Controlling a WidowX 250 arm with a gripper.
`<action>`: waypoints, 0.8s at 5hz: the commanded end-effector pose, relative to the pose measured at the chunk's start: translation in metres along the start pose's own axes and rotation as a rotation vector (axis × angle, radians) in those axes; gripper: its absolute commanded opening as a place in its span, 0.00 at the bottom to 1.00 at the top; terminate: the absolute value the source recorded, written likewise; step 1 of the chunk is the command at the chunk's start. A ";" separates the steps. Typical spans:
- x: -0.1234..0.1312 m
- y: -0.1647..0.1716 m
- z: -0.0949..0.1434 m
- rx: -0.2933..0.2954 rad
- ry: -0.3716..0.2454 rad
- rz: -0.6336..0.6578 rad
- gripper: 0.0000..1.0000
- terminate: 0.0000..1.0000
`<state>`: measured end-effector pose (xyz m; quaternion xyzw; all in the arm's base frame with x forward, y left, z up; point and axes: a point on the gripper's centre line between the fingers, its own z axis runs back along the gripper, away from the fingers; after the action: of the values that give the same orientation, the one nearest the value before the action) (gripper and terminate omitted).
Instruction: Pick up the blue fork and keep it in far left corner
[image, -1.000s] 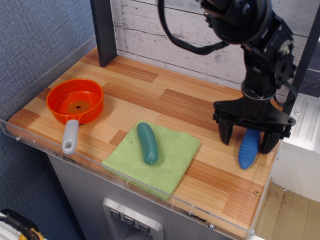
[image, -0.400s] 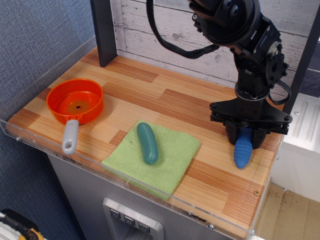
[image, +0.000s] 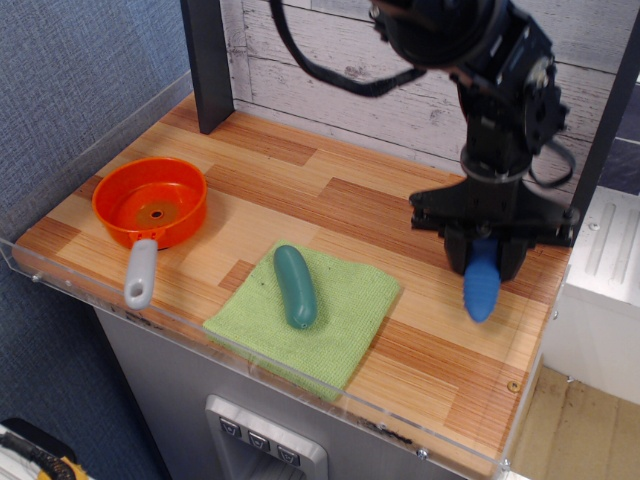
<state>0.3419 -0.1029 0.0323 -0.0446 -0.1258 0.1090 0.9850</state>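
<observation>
**Tool clamps the fork at the right edge**

Tool (image: 484, 262) is closed on the blue fork (image: 481, 287), whose ribbed handle hangs down below it, near the right side of the worktop (image: 330, 200); whether it clears the wood I cannot tell. The grasp looks done, so I judge the carry comes next: a long diagonal to the far left corner (image: 190, 112) by the dark post (image: 208, 62). Orange pan (image: 150, 203), green cloth (image: 310, 312) and teal cucumber piece (image: 295, 286) sit nearer the front.

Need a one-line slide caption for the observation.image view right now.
Black robot hand clamped on the ribbed blue plastic fork, at the right side of the striped wood tabletop, green cloth to its left.
</observation>
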 end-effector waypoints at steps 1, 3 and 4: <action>0.010 0.014 0.047 0.076 -0.103 0.186 0.00 0.00; 0.019 0.055 0.050 0.117 -0.145 0.646 0.00 0.00; 0.025 0.076 0.047 0.150 -0.183 0.833 0.00 0.00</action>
<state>0.3433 -0.0129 0.0582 0.0046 -0.1552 0.5083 0.8471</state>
